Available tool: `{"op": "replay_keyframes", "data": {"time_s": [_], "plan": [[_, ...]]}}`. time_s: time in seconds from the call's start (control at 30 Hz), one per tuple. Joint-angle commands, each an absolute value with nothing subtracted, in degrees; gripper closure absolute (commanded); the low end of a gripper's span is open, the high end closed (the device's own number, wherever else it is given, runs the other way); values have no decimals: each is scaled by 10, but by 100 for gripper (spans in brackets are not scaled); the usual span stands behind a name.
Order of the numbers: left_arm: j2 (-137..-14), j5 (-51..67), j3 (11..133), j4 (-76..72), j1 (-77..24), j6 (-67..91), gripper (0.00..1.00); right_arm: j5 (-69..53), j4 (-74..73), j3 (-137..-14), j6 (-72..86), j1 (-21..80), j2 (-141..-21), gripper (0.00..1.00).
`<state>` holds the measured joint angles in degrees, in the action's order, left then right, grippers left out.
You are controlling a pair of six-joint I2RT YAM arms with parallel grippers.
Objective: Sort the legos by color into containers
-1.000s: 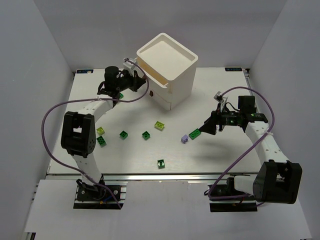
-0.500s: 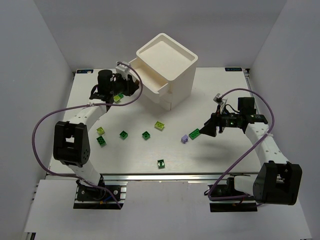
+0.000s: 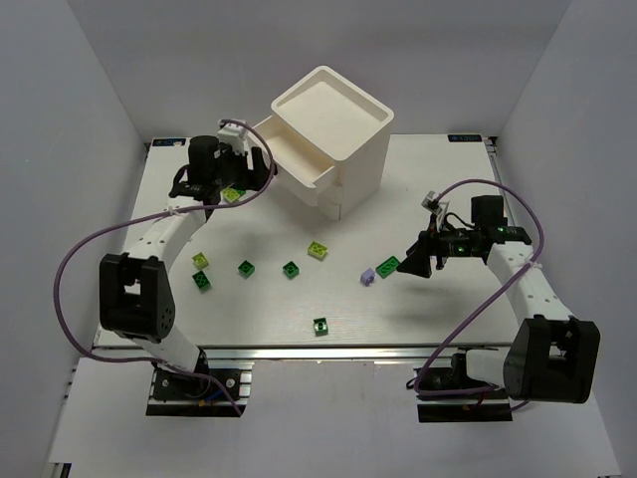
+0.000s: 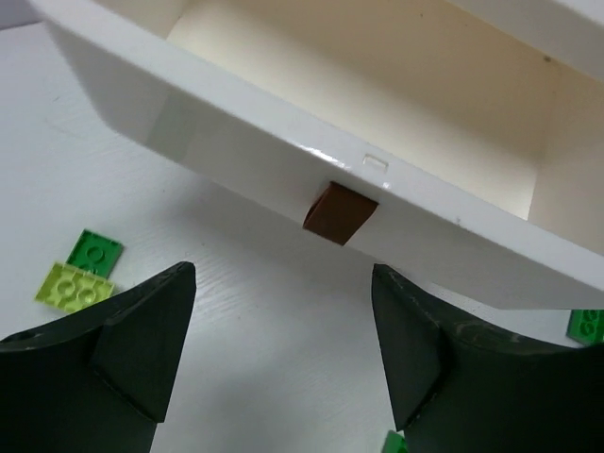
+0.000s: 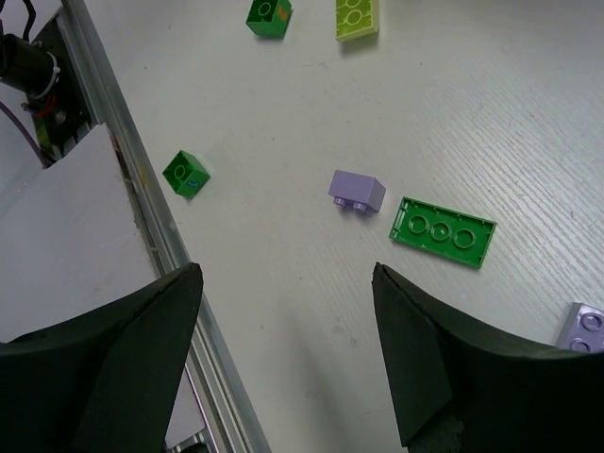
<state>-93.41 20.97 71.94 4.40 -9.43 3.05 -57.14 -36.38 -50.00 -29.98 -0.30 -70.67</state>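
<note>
The white cabinet (image 3: 333,129) stands at the back with its top drawer (image 3: 296,161) pulled out toward the left. In the left wrist view the drawer front (image 4: 236,142) and its brown pull (image 4: 340,212) sit just ahead of my open left gripper (image 4: 283,349), which holds nothing. My left gripper (image 3: 255,169) is beside the drawer. My right gripper (image 5: 288,349) hangs open above the table, short of a lavender lego (image 5: 357,192) and a green plate (image 5: 443,231). Other legos lie mid-table: lime (image 3: 318,249), dark green (image 3: 290,269), dark green (image 3: 245,267).
A green lego (image 4: 95,253) and a lime one (image 4: 74,287) lie left of the drawer. More legos sit at the left (image 3: 202,281) and near the front edge (image 3: 320,326). The table's metal rail (image 5: 156,226) runs along its front edge. White walls enclose the table.
The top drawer slid out to the left with my left gripper on its pull. That gripper then opened and drew back off the pull. The right gripper dipped slightly.
</note>
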Motion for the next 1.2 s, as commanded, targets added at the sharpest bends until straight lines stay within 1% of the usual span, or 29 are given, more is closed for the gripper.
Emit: {"op": "replay_keyframes", "data": {"time_s": [0.0, 0.03, 0.1, 0.13, 0.17, 0.2, 0.27, 0.3, 0.33, 0.37, 0.4, 0.43, 0.47, 0.5, 0.63, 0.77, 0.8, 0.83, 0.87, 0.9, 0.93, 1.1, 1.17], "plan": [[-843, 121, 708, 83, -90, 75, 18, -577, -393, -516, -347, -1, -710, 22], [-830, 99, 689, 96, -90, 96, 28, -572, -398, -514, -353, -1, -713, 22], [-791, 44, 660, 114, -90, 126, 42, -569, -400, -512, -363, -1, -713, 22], [-780, 32, 654, 124, -84, 134, 48, -565, -402, -512, -365, 15, -713, 22], [-772, 21, 650, 137, -84, 143, 63, -563, -401, -510, -366, 18, -715, 23], [-766, 11, 649, 149, -79, 152, 70, -561, -401, -510, -366, 20, -714, 23], [-772, -30, 662, 211, -79, 187, 80, -555, -398, -509, -366, 24, -715, 23], [-772, -41, 671, 211, -73, 198, 80, -553, -396, -509, -365, 25, -716, 24], [-798, -63, 678, 273, -67, 228, 80, -548, -394, -509, -358, 28, -716, 24], [-808, -72, 697, 294, -67, 246, 73, -545, -387, -509, -352, 31, -716, 24], [-821, -81, 707, 333, -60, 286, 36, -542, -383, -511, -346, 33, -716, 24], [-848, -90, 717, 350, -54, 307, 17, -530, -380, -512, -331, 34, -717, 24], [-865, -92, 742, 365, -54, 325, 7, -524, -374, -513, -322, 36, -717, 24], [-879, -91, 756, 378, -47, 343, 2, -513, -366, -518, -310, 43, -716, 25], [-942, -69, 820, 403, -35, 417, 2, -442, -340, -524, -259, 48, -714, 28], [-1015, -69, 895, 421, -35, 478, 2, -423, -302, -509, -216, 54, -696, 29], [-1056, -79, 917, 434, -30, 489, 3, -422, -297, -506, -214, 54, -694, 30], [-1079, -85, 967, 467, -30, 512, 5, -421, -295, -504, -212, 57, -694, 30], [-1102, -87, 968, 484, -30, 512, 5, -421, -295, -503, -209, 57, -694, 30], [-1147, -89, 1024, 509, -30, 528, 6, -420, -295, -501, -207, 57, -693, 30], [-1165, -86, 1068, 515, -30, 529, 9, -419, -294, -497, -206, 59, -693, 30], [-1256, -102, 1168, 562, -30, 541, 18, -415, -292, -490, -203, 57, -689, 30], [-1271, -105, 1186, 574, -30, 540, 19, -413, -292, -488, -202, 59, -688, 29]]}}
